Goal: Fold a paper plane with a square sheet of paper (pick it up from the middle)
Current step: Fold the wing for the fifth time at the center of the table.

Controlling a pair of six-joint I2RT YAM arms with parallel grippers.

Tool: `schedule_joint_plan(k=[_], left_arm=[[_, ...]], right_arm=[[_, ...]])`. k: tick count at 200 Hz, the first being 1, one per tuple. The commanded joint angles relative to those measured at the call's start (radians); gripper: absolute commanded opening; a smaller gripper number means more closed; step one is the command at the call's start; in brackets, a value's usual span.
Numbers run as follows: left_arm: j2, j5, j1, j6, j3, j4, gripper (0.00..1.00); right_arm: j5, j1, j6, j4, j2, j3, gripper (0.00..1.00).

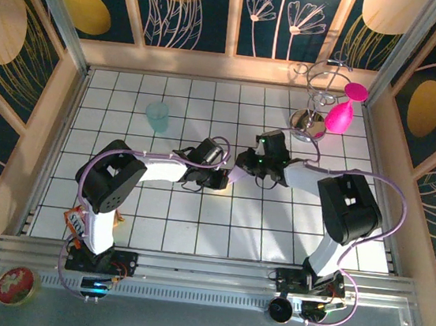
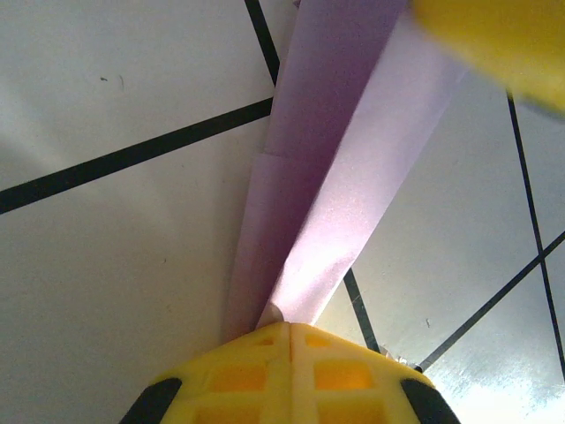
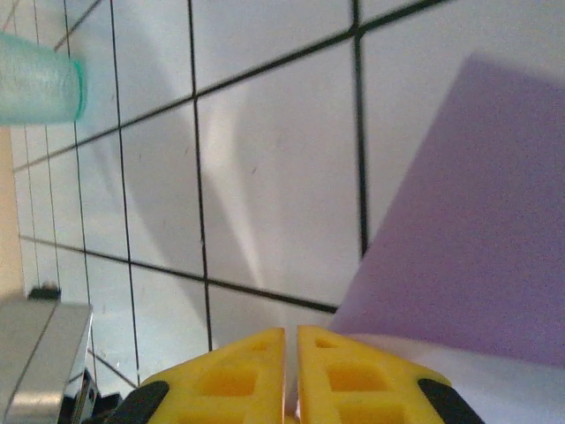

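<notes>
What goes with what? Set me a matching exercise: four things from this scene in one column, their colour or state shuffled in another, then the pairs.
Things:
1. cup
2. bulb
3. folded paper
4. left gripper

Colour or state:
A. shut on the paper
B. pink
C. pale lilac
D. translucent teal

Pairs: 1-D, 2-B, 3-C, 4-A.
</notes>
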Motion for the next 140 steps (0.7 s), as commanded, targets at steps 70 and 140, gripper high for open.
schedule_joint_plan(k=[70, 140], left_arm=[[0.005, 0.001, 0.002, -0.024, -0.036, -0.057, 0.0], [-0.008, 0.007, 0.007, -0.033, -0.058, -0.063, 0.0]], right_arm=[[-0.022, 0.047, 0.023, 0.034, 0.088, -0.02, 0.06], [0.028, -0.057, -0.045, 0.044, 0.122, -0.046, 0.06]])
